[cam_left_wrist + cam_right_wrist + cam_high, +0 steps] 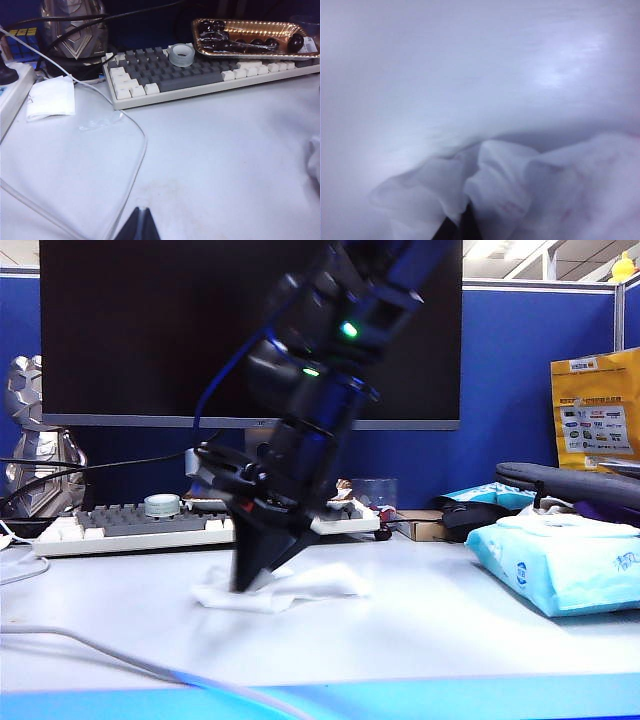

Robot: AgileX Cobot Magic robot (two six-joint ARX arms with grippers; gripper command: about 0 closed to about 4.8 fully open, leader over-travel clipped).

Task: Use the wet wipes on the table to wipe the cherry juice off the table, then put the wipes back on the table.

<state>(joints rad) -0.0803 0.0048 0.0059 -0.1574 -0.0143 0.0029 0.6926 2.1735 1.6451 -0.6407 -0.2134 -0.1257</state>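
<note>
Counter (480,640): wide, pale, smooth; keyboard (150,528) along the far side.

Right gripper (250,575): mid-counter, tilted, fingers closed on the wipe, tips pressing it to the surface.

Wipe (310,585): thin white sheet, crumpled under the right gripper, faint pink marks. Judged light, limp, damp; it will bunch and drag. Best pinched at a raised fold.

Left gripper (141,225): near left, fingers closed, empty.

Behind the end effector (250,580) a blue partition wall (510,390) backs a large dark monitor (150,330). Ceiling light panels (500,250) glow above the partition, well up and to the right.
</note>
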